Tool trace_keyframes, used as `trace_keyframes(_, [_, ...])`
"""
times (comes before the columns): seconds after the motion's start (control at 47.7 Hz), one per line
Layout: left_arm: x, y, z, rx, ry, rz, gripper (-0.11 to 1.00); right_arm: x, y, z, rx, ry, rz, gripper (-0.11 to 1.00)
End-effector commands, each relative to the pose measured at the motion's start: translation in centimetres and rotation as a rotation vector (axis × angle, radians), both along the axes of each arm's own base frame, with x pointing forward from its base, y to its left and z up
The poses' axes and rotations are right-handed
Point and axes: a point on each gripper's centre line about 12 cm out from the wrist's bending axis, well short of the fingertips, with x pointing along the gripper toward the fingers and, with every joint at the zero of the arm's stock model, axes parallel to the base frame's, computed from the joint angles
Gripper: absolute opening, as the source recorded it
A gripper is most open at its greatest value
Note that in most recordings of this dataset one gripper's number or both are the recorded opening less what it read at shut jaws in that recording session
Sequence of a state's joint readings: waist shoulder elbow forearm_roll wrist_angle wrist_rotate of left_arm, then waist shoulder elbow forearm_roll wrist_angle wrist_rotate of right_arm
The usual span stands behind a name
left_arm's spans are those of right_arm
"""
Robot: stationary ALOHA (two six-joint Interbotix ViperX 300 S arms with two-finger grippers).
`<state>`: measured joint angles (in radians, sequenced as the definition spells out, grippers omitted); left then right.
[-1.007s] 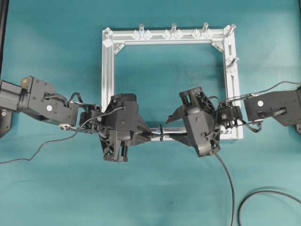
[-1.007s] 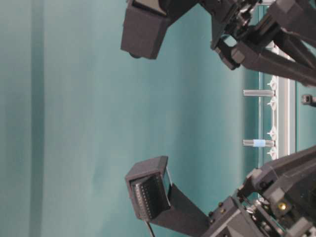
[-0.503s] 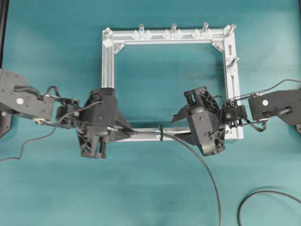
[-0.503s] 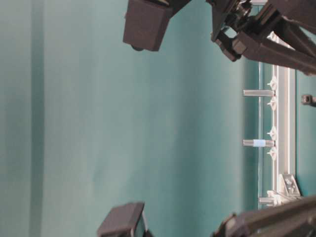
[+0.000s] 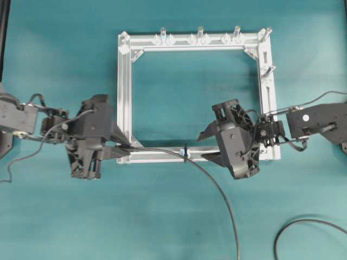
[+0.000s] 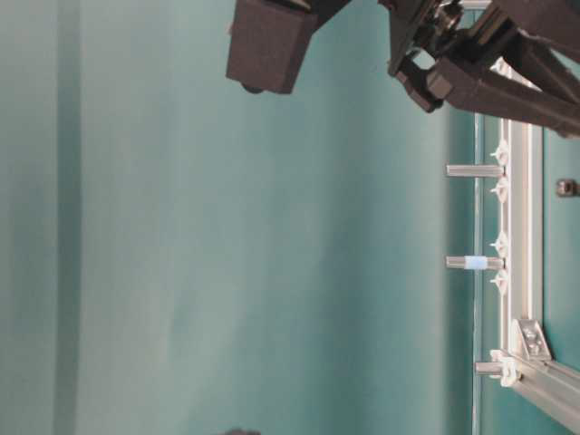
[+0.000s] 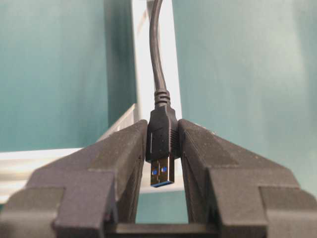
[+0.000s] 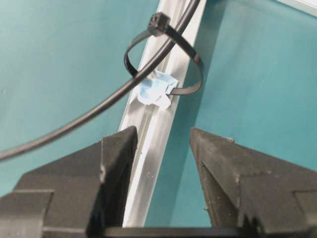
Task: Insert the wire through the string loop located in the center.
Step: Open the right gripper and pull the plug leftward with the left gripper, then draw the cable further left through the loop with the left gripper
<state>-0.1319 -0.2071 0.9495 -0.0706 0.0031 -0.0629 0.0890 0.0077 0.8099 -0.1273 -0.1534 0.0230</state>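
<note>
The wire (image 5: pixel 214 184) is a black cable ending in a USB plug (image 7: pixel 161 144). My left gripper (image 7: pixel 162 126) is shut on that plug, just left of the silver frame's near-left corner (image 5: pixel 120 146). From there the wire runs right along the near bar, passes through the string loop (image 5: pixel 185 152) and curves down toward the front edge. In the right wrist view the wire (image 8: pixel 99 108) threads the black loop (image 8: pixel 159 21) tied round the bar. My right gripper (image 8: pixel 163 131) stands open over the bar, right of the loop (image 5: pixel 207 147), holding nothing.
The square aluminium frame (image 5: pixel 124 97) lies on teal cloth, with upright pegs (image 5: pixel 200 33) along its far bar and right side. More black cable coils at the lower right (image 5: pixel 303 227). In the table-level view the right arm (image 6: pixel 471 82) hangs above the frame (image 6: pixel 521 227).
My left gripper has drawn back to the left with the plug, pulling more wire through the loop. The wire's slack swung left, out from under the right gripper. The right arm barely moved.
</note>
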Motion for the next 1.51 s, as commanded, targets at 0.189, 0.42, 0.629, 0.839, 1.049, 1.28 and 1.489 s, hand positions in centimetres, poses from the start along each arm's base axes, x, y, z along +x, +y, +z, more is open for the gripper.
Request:
trace_keyframes(0.189, [-2.5,0.5,0.7,-0.042,-0.025,0.039,0.23,0.2,0.0,1.5,0.005,-0.046,-0.001,0.51])
trace_keyframes(0.42, [-4.1,0.7,-0.5,-0.043,0.023,0.046,0.23,0.2,0.0,1.5,0.004,-0.044,0.0,0.51])
trace_keyframes(0.629, [-5.0,0.8,-2.0,-0.046,0.073,0.058,0.23,0.2,0.0,1.5,0.006,-0.046,-0.001,0.51])
trace_keyframes(0.839, [-5.0,0.8,-2.4,-0.045,0.086,0.06,0.23,0.2,0.0,1.4,0.005,-0.044,0.001,0.51])
trace_keyframes(1.049, [-5.0,0.8,-2.5,-0.044,0.088,0.06,0.23,0.2,0.0,1.4,0.006,-0.044,-0.002,0.51])
trace_keyframes(1.28, [-5.0,0.8,-2.5,-0.044,0.089,0.06,0.23,0.2,0.0,1.4,0.006,-0.044,-0.002,0.51])
trace_keyframes(1.489, [-5.1,0.8,-2.6,-0.044,0.097,0.061,0.23,0.2,0.0,1.5,0.006,-0.046,-0.001,0.51])
